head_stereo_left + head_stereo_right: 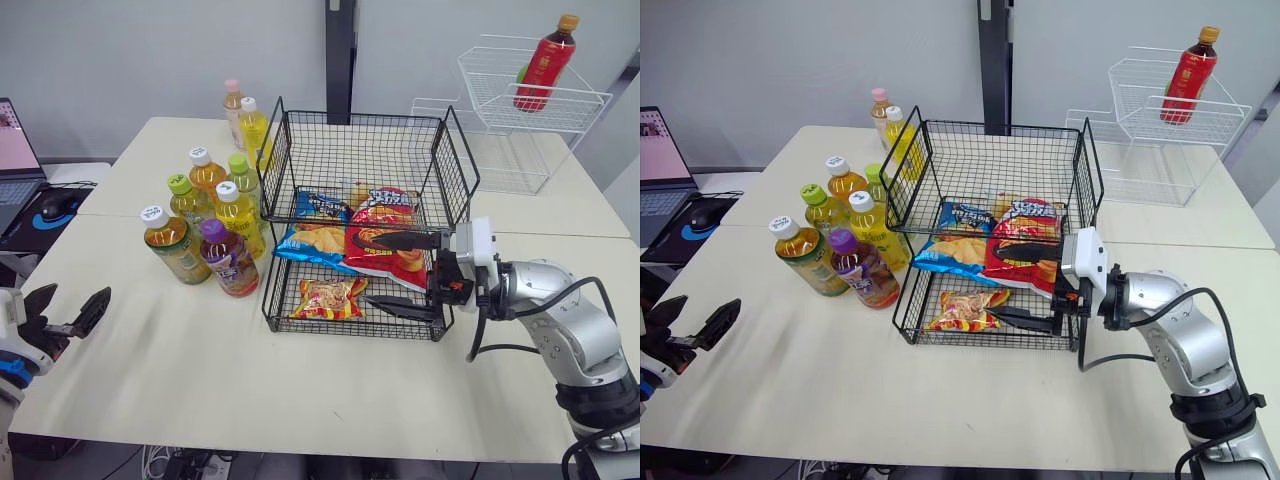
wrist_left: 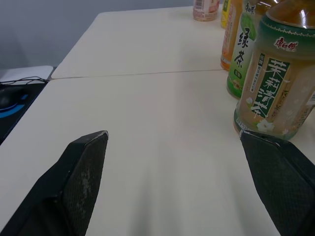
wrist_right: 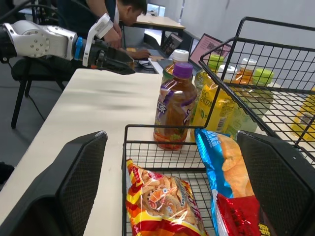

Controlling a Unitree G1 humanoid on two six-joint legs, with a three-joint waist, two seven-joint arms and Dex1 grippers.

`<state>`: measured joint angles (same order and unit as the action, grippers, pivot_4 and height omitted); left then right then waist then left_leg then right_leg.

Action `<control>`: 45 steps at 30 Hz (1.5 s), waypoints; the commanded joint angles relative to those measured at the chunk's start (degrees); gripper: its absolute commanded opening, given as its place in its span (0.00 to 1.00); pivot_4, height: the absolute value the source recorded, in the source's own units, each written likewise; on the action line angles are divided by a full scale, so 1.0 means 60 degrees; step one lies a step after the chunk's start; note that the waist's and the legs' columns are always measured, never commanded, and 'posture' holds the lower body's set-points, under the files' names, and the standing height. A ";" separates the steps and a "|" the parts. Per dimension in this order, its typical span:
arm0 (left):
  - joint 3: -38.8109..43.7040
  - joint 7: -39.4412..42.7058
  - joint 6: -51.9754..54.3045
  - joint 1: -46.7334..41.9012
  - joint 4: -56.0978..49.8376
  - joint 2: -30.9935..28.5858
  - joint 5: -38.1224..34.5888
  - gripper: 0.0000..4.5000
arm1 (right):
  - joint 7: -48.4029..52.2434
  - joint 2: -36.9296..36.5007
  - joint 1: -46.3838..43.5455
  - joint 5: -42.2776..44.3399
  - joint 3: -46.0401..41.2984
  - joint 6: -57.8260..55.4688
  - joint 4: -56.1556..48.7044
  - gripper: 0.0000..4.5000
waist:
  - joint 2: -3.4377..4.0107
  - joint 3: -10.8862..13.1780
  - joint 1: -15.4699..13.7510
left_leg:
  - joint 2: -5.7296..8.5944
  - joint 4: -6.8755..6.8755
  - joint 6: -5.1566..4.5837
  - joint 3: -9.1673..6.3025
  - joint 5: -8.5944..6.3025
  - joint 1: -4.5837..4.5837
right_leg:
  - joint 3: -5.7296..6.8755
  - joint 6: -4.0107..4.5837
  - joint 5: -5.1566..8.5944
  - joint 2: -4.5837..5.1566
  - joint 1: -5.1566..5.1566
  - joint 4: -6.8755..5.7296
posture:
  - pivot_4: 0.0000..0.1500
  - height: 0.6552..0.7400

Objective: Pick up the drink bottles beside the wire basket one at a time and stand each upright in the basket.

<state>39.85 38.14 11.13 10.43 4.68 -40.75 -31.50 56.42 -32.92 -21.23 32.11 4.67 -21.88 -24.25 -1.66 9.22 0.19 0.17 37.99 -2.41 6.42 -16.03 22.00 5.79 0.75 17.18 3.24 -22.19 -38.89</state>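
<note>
The black wire basket (image 1: 360,115), a two-tier unit, stands near the middle of the table (image 1: 300,390). Eight drink bottles (image 1: 207,172) stand upright in a cluster on the table at the basket's left side, all outside it. The foremost are a white-capped tea bottle (image 1: 176,245) and a purple-capped bottle (image 1: 230,260), the latter just beside the basket's front left corner. A pink-capped bottle (image 1: 233,105) stands furthest back. The basket's upper shelf is empty; the lower tier holds a blue chip bag, a red chip bag and a smaller snack bag (image 1: 328,298). The right gripper (image 1: 367,270) is at the basket's front right, its fingers spread wide one above the other. The upper finger lies over the red chip bag, the lower one reaches into the lower tier near the snack bag, and neither is closed on anything. The left gripper (image 1: 75,298) hovers at the table's near left edge, well apart from the basket, its fingers spread and empty. In the left wrist view the tea bottle stands just beyond one fingertip. A white wire rack (image 1: 520,110) at the far right holds a red bottle (image 1: 543,62). A laptop (image 1: 12,150) and a mouse (image 1: 55,205) sit off the table's left.
</note>
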 commanded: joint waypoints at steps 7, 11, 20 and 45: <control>0.0550 0.0053 0.0168 0.0253 -0.1380 0.0197 -0.0554 0.99 | -0.0388 0.0242 -0.0240 0.0322 -0.0249 0.0203 -0.0779 1.00 | 0.0002 0.0001 -0.0006 | 0.0000 0.0001 0.0000 -0.0002 0.0000 -0.0002 | 0.0001 0.0000 0.0000 0.0000 0.0001 -0.0001 | 1.00 1.00; 0.0499 0.0104 0.0541 0.0193 -0.1816 0.0106 -0.0890 0.99 | -0.0139 0.0150 -0.0373 0.0567 -0.0187 0.0043 -0.0928 1.00 | 0.0001 0.0004 -0.0007 | 0.0000 0.0000 0.0000 -0.0002 0.0000 -0.0001 | 0.0001 0.0000 0.0000 -0.0001 0.0000 0.0001 | 1.00 1.00; 0.0146 -0.0217 0.1756 -0.1113 -0.2437 -0.0464 -0.1468 0.99 | -0.0054 0.0085 -0.0568 0.0634 -0.0231 0.0000 -0.0696 1.00 | -0.0003 0.0011 -0.0021 | 0.0000 0.0002 -0.0001 -0.0004 0.0001 -0.0002 | 0.0003 0.0000 0.0000 -0.0001 0.0003 0.0000 | 1.00 1.00; -0.2380 0.0372 0.1730 -0.4475 -0.0196 -0.0854 0.0299 0.86 | -0.0029 -0.0020 -0.0220 0.0620 -0.0460 0.0118 -0.0828 1.00 | -0.0012 0.0028 -0.0015 | 0.0000 -0.0002 0.0001 -0.0004 0.0001 0.0002 | 0.0008 -0.0001 0.0000 -0.0003 0.0003 0.0004 | 1.00 1.00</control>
<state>24.91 39.94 22.94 -15.86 3.67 -45.01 -30.13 56.81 -32.76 -22.61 35.03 3.46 -21.77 -26.84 -1.73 9.39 0.10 0.17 37.98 -2.40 6.40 -16.02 22.01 5.83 0.74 17.18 3.22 -22.18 -38.87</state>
